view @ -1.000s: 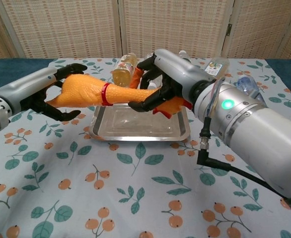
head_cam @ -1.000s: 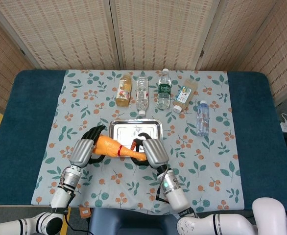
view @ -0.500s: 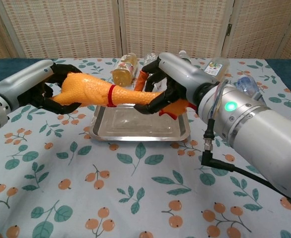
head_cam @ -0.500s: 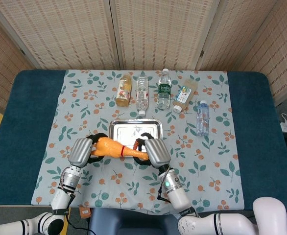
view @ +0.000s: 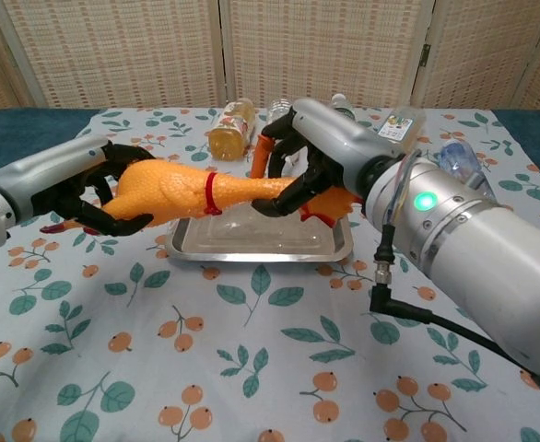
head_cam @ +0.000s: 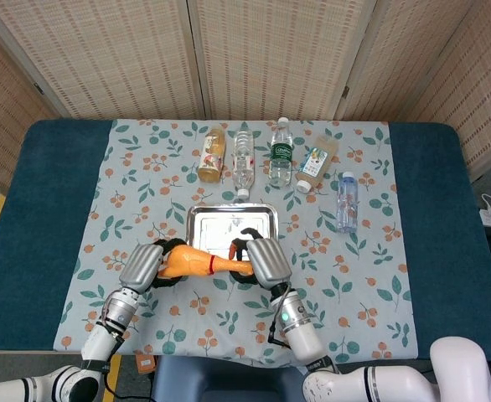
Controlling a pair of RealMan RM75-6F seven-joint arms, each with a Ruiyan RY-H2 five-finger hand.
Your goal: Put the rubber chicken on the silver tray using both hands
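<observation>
The orange rubber chicken (view: 173, 189) (head_cam: 197, 263) with a red neck band hangs in the air, held by both hands. My left hand (view: 99, 189) (head_cam: 145, 266) grips its fat body end. My right hand (view: 311, 161) (head_cam: 262, 261) grips its neck and head end. The silver tray (view: 196, 244) (head_cam: 231, 222) lies flat on the cloth just beyond and below the chicken, with nothing on it. In the chest view the chicken covers the tray's far edge.
Several bottles stand or lie in a row behind the tray: a juice bottle (head_cam: 213, 154), clear water bottles (head_cam: 243, 159) (head_cam: 280, 152), a tea bottle (head_cam: 315, 162) and a small bottle (head_cam: 346, 201) to the right. The floral cloth (head_cam: 145, 193) covers a blue table.
Both hands have barely moved the chicken, and its body end has tilted down on the left. Both grips stay closed on it.
</observation>
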